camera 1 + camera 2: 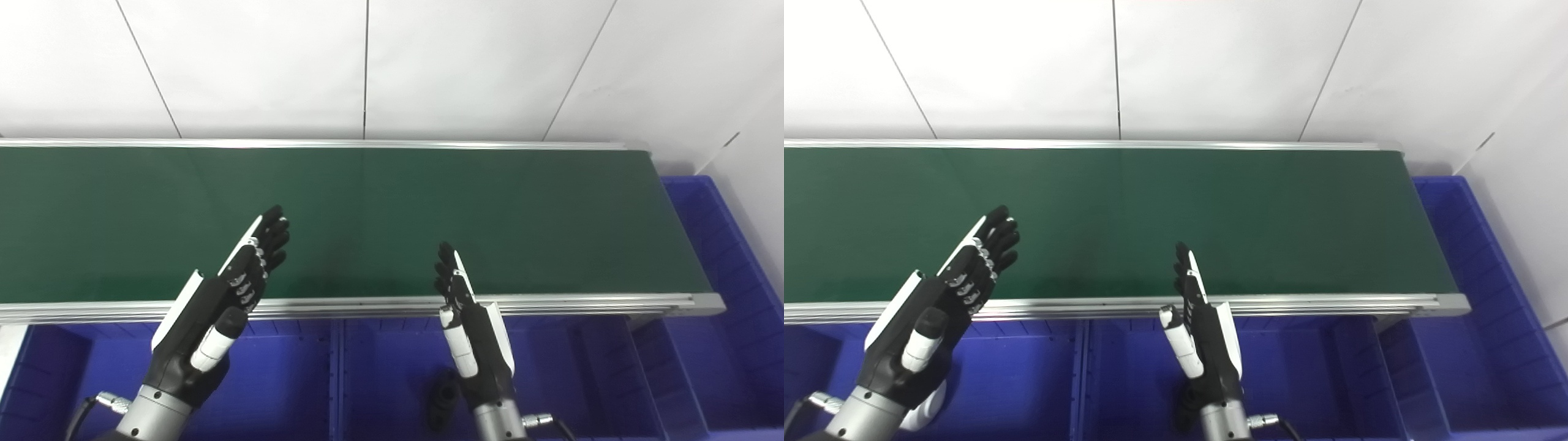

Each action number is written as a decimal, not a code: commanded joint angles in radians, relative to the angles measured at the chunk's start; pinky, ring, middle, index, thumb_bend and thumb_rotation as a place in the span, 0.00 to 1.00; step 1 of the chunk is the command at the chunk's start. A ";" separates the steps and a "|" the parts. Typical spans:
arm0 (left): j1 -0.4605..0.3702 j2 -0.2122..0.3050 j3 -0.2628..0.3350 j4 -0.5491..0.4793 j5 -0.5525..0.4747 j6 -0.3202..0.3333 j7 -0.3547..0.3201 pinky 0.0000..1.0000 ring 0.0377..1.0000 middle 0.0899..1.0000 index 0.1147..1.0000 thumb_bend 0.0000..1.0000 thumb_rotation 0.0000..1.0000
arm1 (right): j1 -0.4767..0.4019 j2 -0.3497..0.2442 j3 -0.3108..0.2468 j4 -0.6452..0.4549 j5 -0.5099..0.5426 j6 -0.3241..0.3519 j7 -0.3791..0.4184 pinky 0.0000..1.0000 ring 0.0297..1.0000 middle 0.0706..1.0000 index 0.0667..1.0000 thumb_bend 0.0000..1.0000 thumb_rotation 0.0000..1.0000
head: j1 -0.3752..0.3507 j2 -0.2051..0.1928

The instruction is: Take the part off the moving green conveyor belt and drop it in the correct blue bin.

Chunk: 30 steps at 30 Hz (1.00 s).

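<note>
A dark part [442, 398] is lying in the blue bin [398, 367] on the near side of the belt, just left of the right robot hand's wrist and partly hidden by it (its shape is too dim to make out). In the right eye view the wrist is covering most of it. The green conveyor belt [429, 214] is running left to right across the scene, and its surface is showing nothing on it.

The right robot hand [468, 331] is hovering over the near rail [367, 304] of the belt, with its fingers [450, 269] stretched straight out and pointing toward the far side, lying close together over the near strip of the belt. Its thumb [458, 343] is standing apart on the left side. It is holding nothing and touching nothing that can be seen.

The left robot hand [220, 306] is reaching over the same rail further left, tilted toward the right, its fingers [269, 236] extended and slightly fanned above the belt, its thumb [214, 343] lying apart below the palm. It too is empty.

More blue bins are sitting along the near side: one [275, 380] under the left robot hand, and another [723, 318] wrapping round the right end of the belt. A white tiled wall [367, 61] is standing beyond the far rail.
</note>
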 commanded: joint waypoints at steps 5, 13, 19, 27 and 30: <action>0.018 -0.026 0.017 -0.037 0.026 -0.053 0.063 1.00 1.00 1.00 1.00 0.96 0.92 | 0.009 0.026 0.016 -0.063 0.014 -0.001 -0.006 0.96 0.99 1.00 1.00 0.81 1.00 | 0.061 0.004; 0.110 -0.019 0.038 -0.079 0.029 -0.090 0.086 1.00 1.00 1.00 1.00 0.92 0.87 | 0.047 -0.023 -0.013 -0.115 0.038 0.034 0.012 0.94 0.99 1.00 1.00 0.86 1.00 | 0.169 0.007; 0.130 -0.027 0.052 0.043 0.075 -0.237 0.108 1.00 1.00 1.00 1.00 0.93 0.88 | 0.061 -0.060 -0.044 -0.125 0.097 0.020 0.023 0.94 0.98 1.00 1.00 0.88 1.00 | 0.251 0.008; 0.146 -0.095 0.045 0.174 0.106 -0.375 0.160 1.00 1.00 1.00 1.00 0.96 0.89 | 0.073 -0.092 -0.051 -0.123 0.118 -0.017 0.027 0.93 0.98 1.00 1.00 0.86 1.00 | 0.304 0.002; 0.154 -0.109 0.047 0.195 0.116 -0.422 0.170 1.00 1.00 1.00 1.00 0.95 0.89 | 0.077 -0.091 -0.051 -0.124 0.125 -0.018 0.026 0.93 0.98 1.00 1.00 0.87 1.00 | 0.314 0.001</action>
